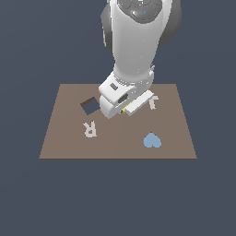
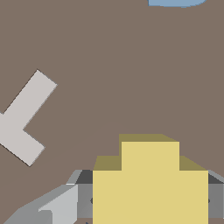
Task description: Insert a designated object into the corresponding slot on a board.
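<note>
one brown board (image 1: 118, 138) lies on a flat dark blue-grey ground, and on it sit one pale letter r (image 1: 90, 128) at about 8 o'clock from the board's centre, one light-blue heart (image 1: 152, 141) at 4 o'clock, one pale t-shaped piece (image 1: 154, 102) at 2 o'clock, and one dark tilted square hole (image 1: 90, 105) at 10 o'clock. one gripper (image 1: 126, 109) hangs low over the board's centre, its fingers (image 2: 61, 208) clamped on one yellow piece (image 2: 150, 188), held just above the board.

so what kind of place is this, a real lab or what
Likely a simulated shape-insertion setup, not a real room: a flat brown board floats on a plain dark background, bearing a light-blue heart, a pale letter R and a dark square hole.
</note>
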`<state>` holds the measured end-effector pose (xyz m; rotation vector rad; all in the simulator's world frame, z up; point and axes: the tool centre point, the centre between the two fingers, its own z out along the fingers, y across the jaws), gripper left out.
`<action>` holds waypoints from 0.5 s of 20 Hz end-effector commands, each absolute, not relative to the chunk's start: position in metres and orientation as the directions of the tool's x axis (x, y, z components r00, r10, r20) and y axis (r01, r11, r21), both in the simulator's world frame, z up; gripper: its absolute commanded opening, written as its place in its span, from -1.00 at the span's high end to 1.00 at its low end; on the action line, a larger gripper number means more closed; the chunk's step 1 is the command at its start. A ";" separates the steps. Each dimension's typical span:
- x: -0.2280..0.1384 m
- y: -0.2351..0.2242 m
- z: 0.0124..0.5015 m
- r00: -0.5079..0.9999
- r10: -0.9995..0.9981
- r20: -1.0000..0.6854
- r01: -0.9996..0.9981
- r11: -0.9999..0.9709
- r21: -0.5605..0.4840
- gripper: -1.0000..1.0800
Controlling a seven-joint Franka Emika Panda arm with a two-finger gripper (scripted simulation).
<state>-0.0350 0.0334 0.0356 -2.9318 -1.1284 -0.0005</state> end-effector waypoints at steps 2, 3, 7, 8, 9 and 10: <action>-0.046 0.034 0.037 0.629 0.777 0.001 0.777 -0.629 0.001 1.00; -0.049 0.034 0.037 0.595 0.804 0.001 0.804 -0.595 0.001 1.00; -0.060 0.032 0.038 0.451 0.892 0.000 0.892 -0.451 0.001 1.00; -0.063 0.031 0.038 0.414 0.910 0.000 0.910 -0.414 0.001 1.00; -0.066 0.030 0.038 0.376 0.927 0.000 0.927 -0.376 0.001 1.00; -0.069 0.029 0.038 0.338 0.941 0.000 0.941 -0.338 0.001 1.00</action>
